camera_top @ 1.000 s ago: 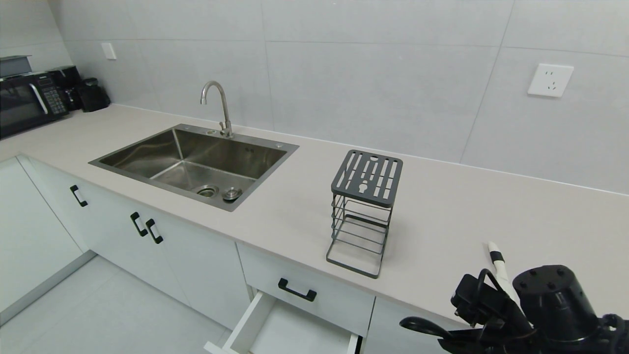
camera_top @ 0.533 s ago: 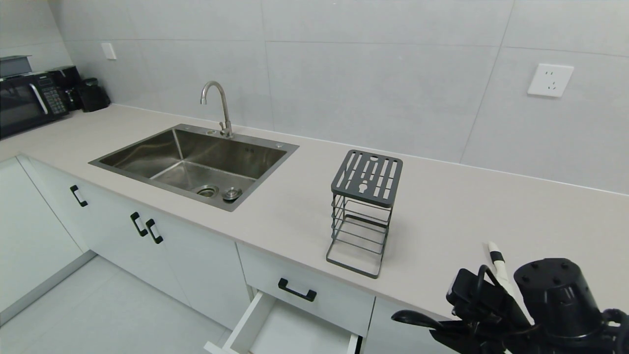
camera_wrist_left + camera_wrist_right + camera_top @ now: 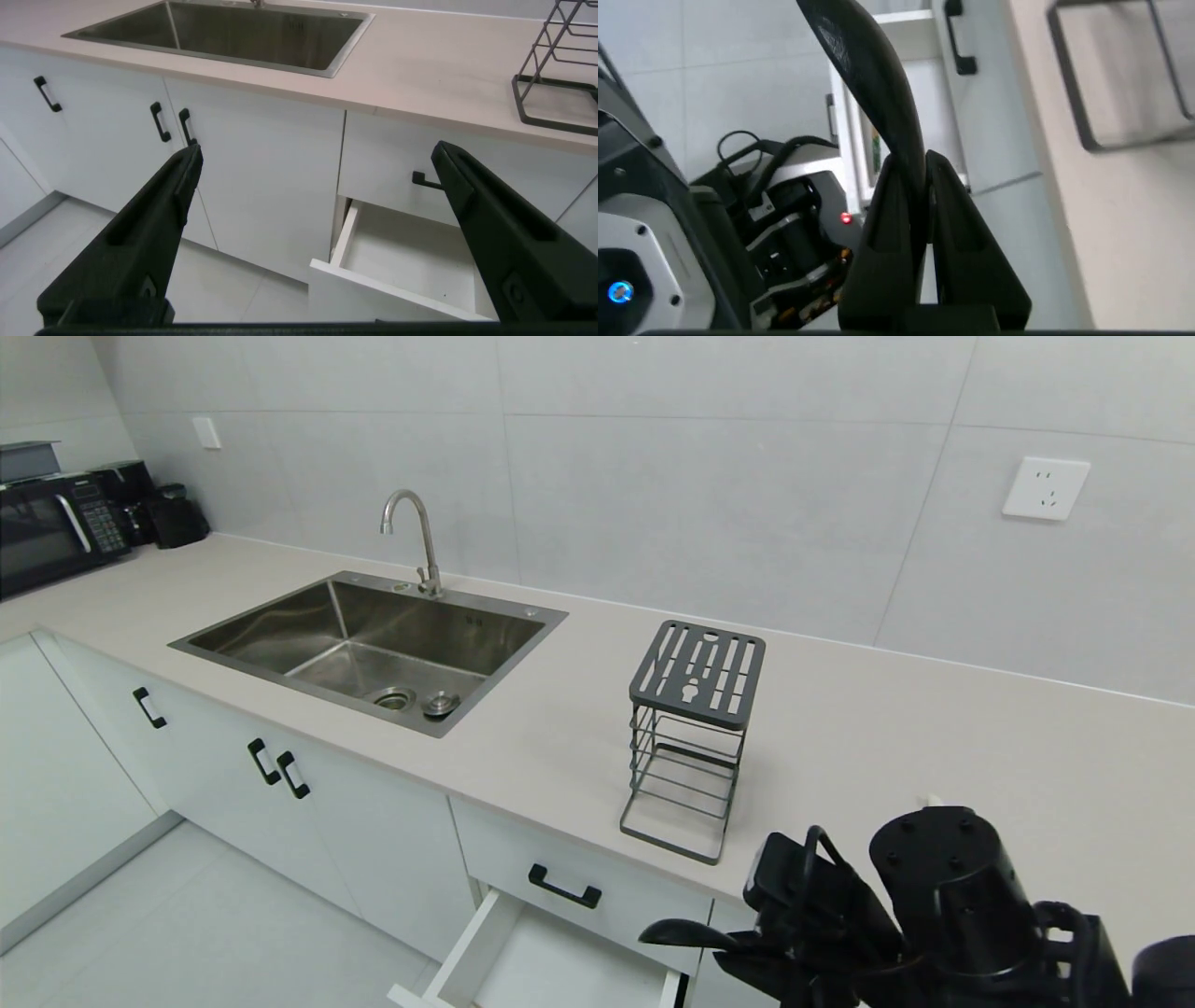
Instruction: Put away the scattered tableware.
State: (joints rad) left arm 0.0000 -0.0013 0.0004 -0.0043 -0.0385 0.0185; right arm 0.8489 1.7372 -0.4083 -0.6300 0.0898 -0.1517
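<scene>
Right tool point(image 3: 916, 170) pinches a black spoon point(image 3: 866, 58) at the rack's point(image 3: 695, 737) five o'clock; left tool point(image 3: 316, 155) spread.

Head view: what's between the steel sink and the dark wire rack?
Nothing; bare beige countertop between the stainless steel sink and dark grey wire rack, seen in head view.

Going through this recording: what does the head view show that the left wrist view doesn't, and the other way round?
Head view, not left wrist view: the curved chrome faucet, black microwave, white wall socket, and the right hand shut on a black spoon-shaped utensil. Left wrist view, not head view: the left hand, its fingers spread open before the cabinet fronts. Both: the stainless steel sink, dark wire rack, pulled-out white drawer and black cabinet handles.
</scene>
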